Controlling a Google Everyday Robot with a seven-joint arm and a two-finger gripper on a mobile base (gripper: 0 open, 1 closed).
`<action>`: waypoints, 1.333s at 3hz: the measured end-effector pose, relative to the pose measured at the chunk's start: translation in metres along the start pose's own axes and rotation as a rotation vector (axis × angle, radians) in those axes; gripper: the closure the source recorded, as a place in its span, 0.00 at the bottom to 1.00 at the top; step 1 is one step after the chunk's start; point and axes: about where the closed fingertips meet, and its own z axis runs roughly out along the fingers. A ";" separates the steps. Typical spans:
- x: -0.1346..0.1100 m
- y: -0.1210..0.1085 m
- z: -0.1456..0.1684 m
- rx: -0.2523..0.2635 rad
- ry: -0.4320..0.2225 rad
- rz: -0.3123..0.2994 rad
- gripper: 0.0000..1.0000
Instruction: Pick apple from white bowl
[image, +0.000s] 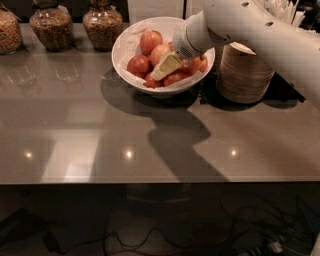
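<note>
now gripper (163, 67) in white bowl (118, 50) on glossy grey table (75, 125); grip unclear.

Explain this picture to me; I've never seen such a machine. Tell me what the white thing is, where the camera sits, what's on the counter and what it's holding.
The big white shape is a robot arm, reaching in from the right. Its gripper is down inside the white bowl, among the apples, just in front of the apple it should pick, the pale peach one. One camera looks down on the grey counter; where it is mounted is unknown. Also there: a stack of tan bowls and glass jars at the back. Whether it grips anything yet cannot be told.
</note>
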 end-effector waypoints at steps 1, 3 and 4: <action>0.002 0.005 0.007 -0.019 0.007 0.007 0.18; 0.001 0.008 0.008 -0.031 0.011 0.009 0.49; -0.006 0.011 -0.005 -0.052 0.031 0.011 0.72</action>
